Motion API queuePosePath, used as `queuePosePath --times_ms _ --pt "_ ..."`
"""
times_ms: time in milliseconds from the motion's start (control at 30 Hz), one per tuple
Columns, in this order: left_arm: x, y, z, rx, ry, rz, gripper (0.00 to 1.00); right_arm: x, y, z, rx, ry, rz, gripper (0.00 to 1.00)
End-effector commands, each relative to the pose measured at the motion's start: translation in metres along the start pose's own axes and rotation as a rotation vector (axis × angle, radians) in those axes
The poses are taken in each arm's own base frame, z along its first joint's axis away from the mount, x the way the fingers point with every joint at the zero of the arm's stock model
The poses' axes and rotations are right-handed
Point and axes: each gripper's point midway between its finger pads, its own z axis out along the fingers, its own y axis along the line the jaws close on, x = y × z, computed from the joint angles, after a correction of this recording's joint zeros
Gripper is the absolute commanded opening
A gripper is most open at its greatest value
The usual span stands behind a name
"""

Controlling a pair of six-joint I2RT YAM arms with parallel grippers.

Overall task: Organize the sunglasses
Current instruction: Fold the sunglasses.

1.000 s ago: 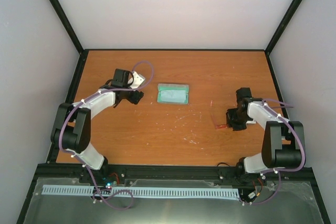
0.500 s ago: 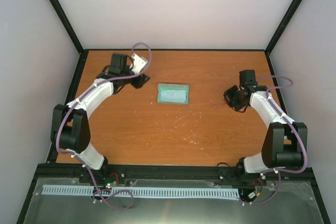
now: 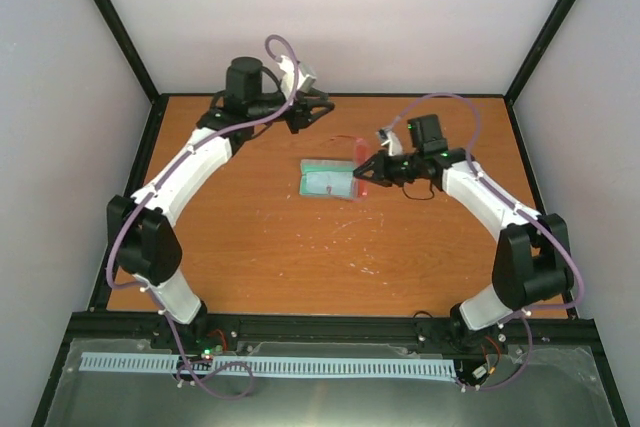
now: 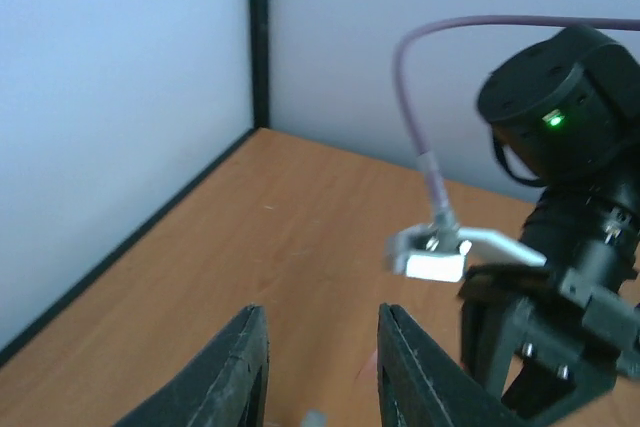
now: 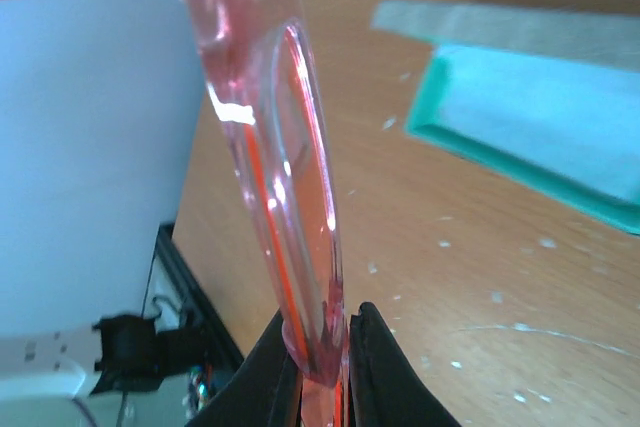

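Right pincer (image 5: 322,357) clamped on sunglasses (image 5: 300,197) at rim, held above desk (image 3: 260,247) by right end of open case (image 3: 322,183). Probably lining up for handover to left pincer. Left pincer (image 4: 320,337) apart, empty, raised near middle.

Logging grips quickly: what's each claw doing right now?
Left claw: open, holding nothing.
Right claw: closed on the red-orange translucent thin-framed sunglasses.

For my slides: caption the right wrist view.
Right claw pinching the sunglasses, the open case on the table beyond.
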Motion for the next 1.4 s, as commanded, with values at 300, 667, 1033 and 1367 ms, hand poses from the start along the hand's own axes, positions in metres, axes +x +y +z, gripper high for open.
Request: queuePosePath --times_ms 300,667,1033,1367 --pt "0.029 -0.068 0.033 0.199 0.071 -0.119 0.32 -0.015 0.07 0.013 -0.192 0.013 -0.184 0.03" --pt "0.07 -0.095 0.04 0.211 0.148 -0.111 0.3 -0.037 0.116 -0.002 -0.289 -0.034 -0.235 0.03" --pt "0.021 0.06 -0.029 -0.261 0.005 -0.179 0.73 -0.04 0.03 0.001 -0.006 -0.102 -0.064 0.03" --pt "0.014 -0.028 -0.061 0.076 -0.032 -0.154 0.1 -0.056 0.018 0.031 -0.057 -0.006 0.013 0.03"
